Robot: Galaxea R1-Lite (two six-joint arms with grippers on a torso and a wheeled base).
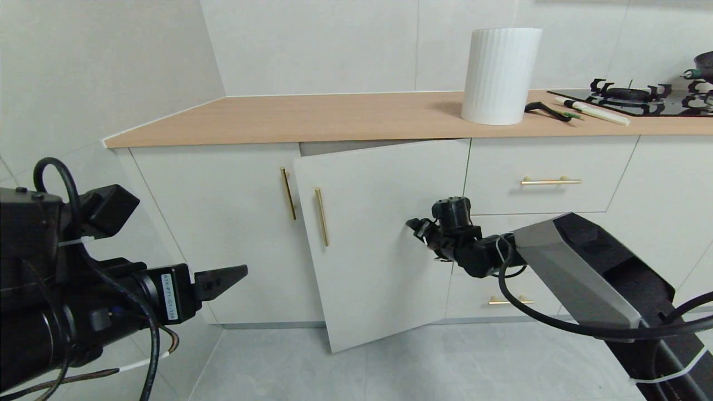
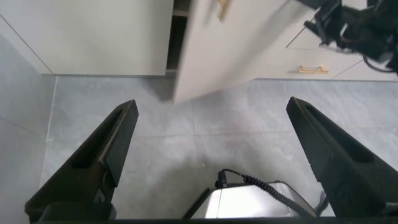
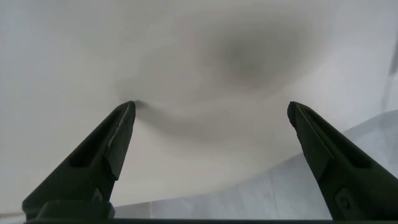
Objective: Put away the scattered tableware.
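Several utensils lie on the wooden counter (image 1: 312, 117) by the stove: a black-handled one (image 1: 546, 109) and a long white one (image 1: 593, 110). A tall white ribbed holder (image 1: 499, 75) stands upright beside them. Below, a white cabinet door (image 1: 384, 239) hangs partly ajar. My right gripper (image 1: 419, 225) is open right against that door's outer face (image 3: 205, 56), its fingers (image 3: 93, 162) spread with nothing between them. My left gripper (image 1: 237, 274) hangs low at the left, open and empty (image 2: 211, 109) over the grey floor, well short of the door (image 2: 230, 50).
Closed drawers with gold handles (image 1: 550, 181) sit right of the ajar door, and a closed door with a gold handle (image 1: 287, 193) sits to its left. A gas hob (image 1: 640, 94) fills the counter's far right. Grey tiled floor (image 1: 334, 362) lies below.
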